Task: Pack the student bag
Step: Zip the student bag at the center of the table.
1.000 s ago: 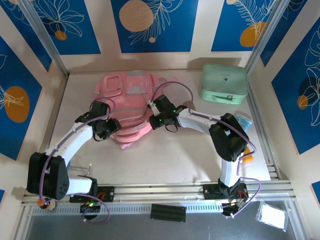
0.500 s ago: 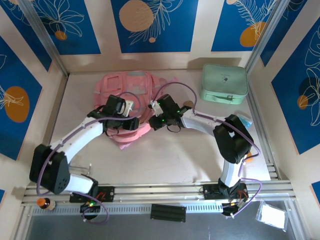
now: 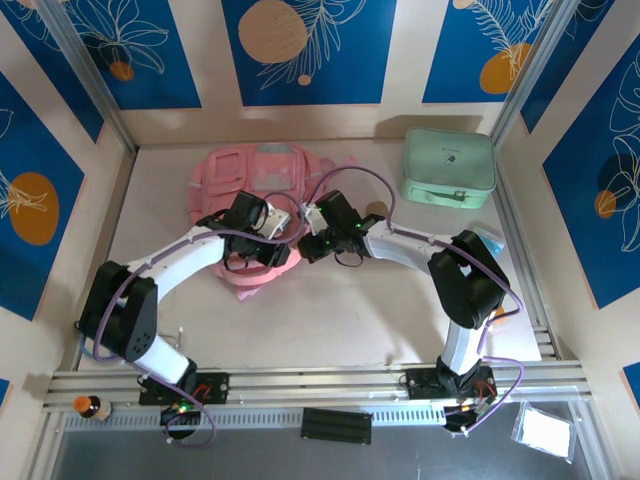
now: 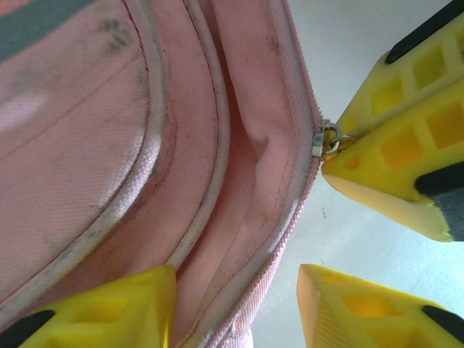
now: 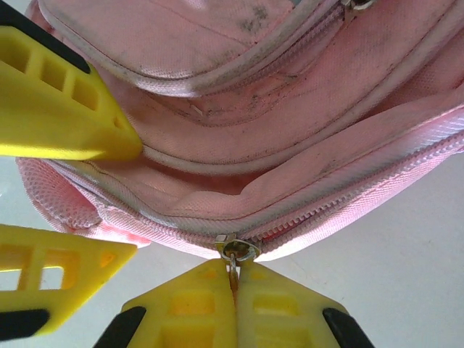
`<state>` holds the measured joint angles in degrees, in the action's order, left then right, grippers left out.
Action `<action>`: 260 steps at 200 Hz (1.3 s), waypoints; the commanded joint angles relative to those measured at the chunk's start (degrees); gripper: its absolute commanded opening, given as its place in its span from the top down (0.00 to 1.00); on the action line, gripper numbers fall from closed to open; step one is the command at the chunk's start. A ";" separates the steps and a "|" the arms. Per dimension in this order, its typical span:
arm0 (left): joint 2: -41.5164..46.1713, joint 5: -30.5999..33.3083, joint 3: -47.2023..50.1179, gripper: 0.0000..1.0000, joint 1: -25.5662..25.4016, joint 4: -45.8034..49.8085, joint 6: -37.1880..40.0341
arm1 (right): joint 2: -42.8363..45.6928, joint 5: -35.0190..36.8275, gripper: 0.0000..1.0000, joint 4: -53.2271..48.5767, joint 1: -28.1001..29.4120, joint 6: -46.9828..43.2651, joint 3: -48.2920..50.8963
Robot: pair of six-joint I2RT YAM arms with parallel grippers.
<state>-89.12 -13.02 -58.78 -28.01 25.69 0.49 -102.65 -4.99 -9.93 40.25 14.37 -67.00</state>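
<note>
Yellow-fingered, the right gripper [image 5: 233, 274] is pinched tight on the small metal zipper pull [image 5: 233, 249] at the right-hand edge of the large soft pink fabric student bag [image 3: 250, 170]. Just beside it, the left gripper [image 4: 235, 290] stands partly open astride that zipped edge, not clamped. The bag lies flat on the white table [image 3: 330, 310], with a mint green hard rectangular case [image 3: 448, 167] further back on the right.

The student bag [image 3: 250, 170] lies on the table [image 3: 330, 310]. Its zipper pull [image 5: 233, 249] sits pinched between the right gripper's [image 5: 233, 281] jaws. The bag's zipper edge runs between the left gripper's [image 4: 235, 279] parted jaws, just beside. A case [image 3: 448, 168] stands well right of both.
</note>
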 commanded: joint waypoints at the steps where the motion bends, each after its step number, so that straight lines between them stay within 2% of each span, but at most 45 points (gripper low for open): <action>1: -1.16 -1.22 -0.50 0.54 -0.73 -0.82 2.01 | 2.99 -3.33 1.00 0.16 -0.06 0.65 1.15; 18: -1.71 -1.30 -0.45 0.58 -0.73 -1.05 2.54 | 2.98 -3.37 1.00 0.35 -0.25 0.99 1.48; 49: -2.25 -0.98 -0.44 0.77 -0.73 -0.82 2.07 | 3.10 -2.04 1.00 1.15 -0.70 0.35 2.45; 71: -0.98 -0.60 0.35 0.90 -0.73 -0.11 1.63 | 3.06 2.57 1.00 4.17 -1.01 -2.31 3.96; 98: 2.18 0.49 2.19 1.00 -0.69 -0.10 0.90 | 0.46 3.77 0.99 5.41 -3.95 -2.86 2.59; 129: 5.11 1.59 4.32 1.00 -0.71 0.43 0.40 | -1.08 3.99 0.95 5.81 -5.77 -4.96 1.11; 176: 8.08 -0.26 4.64 1.00 -0.79 4.04 -1.48 | -3.59 5.04 0.91 4.81 -8.74 -6.20 -2.78; 211: 13.88 -6.75 4.83 1.00 -0.73 5.07 -4.16 | -8.70 4.87 0.87 0.68 -11.04 -4.48 -10.09; 260: 17.35 -5.84 7.26 1.00 -0.82 9.25 -4.87 | -13.83 4.07 0.82 -3.28 -13.48 0.92 -18.43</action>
<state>-73.41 -15.07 -52.36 -28.40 29.61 -2.92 -114.32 -1.93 -10.44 28.10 11.86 -80.86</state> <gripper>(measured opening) 0.062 0.174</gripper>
